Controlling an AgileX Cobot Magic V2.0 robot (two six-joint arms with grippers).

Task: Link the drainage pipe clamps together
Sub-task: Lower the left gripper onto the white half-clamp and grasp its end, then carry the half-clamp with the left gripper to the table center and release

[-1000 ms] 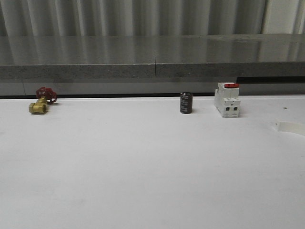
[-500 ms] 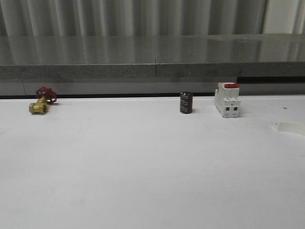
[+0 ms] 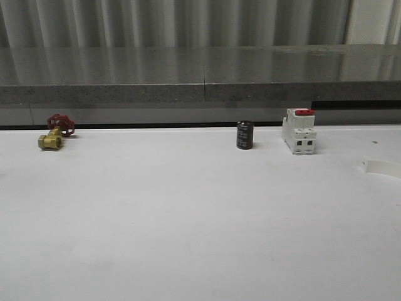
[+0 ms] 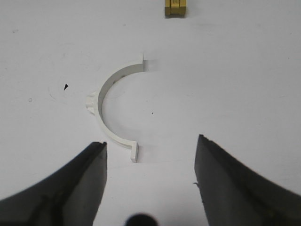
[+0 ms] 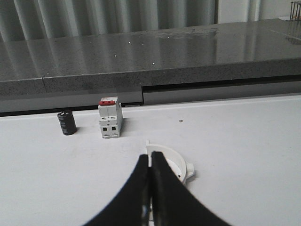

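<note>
Clamp half (image 4: 109, 111) before open left gripper (image 4: 149, 160)

No text can be read; the black capacitor's (image 3: 244, 135) print is too blurred.

The white bench (image 3: 188, 213) carries a brass valve with a red handwheel (image 3: 53, 133) at its far left, a dark cylinder (image 3: 244, 135) and a white breaker with a red top (image 3: 299, 131) near the far edge. One white half-ring clamp (image 4: 115, 110) lies flat; another (image 3: 381, 166) rests at the right edge.
</note>
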